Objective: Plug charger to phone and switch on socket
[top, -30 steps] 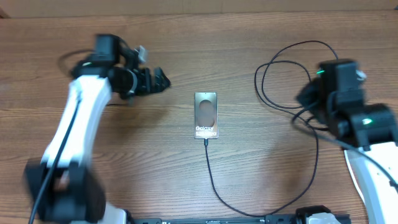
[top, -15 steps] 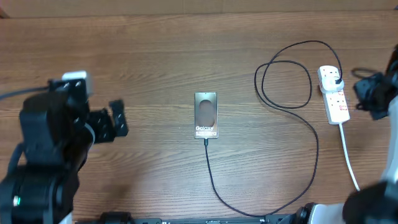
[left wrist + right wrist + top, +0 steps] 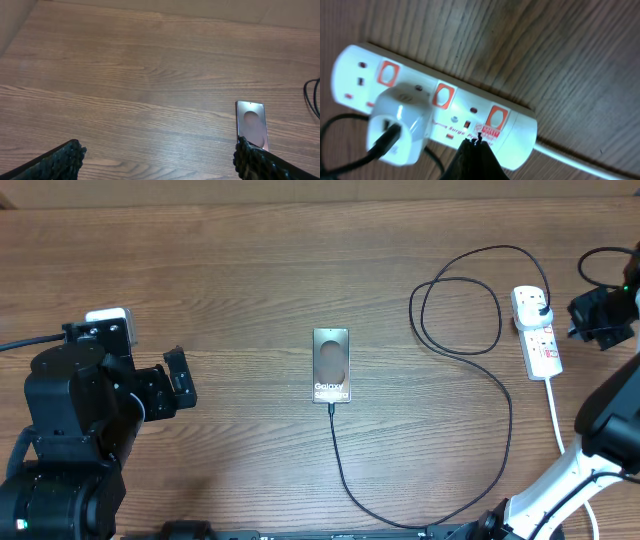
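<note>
Brown wooden table (image 3: 240, 260); overhead, the phone (image 3: 331, 365) lies well ahead of the left gripper (image 3: 180, 380), the charger (image 3: 511, 420) meeting its end, that arm high; left wrist view, fingers (image 3: 65, 159) spread wide, phone ahead-right; right wrist view, the right gripper (image 3: 476, 145) pinched closed, angled just over the socket (image 3: 517, 122), probably to press a switch.
</note>
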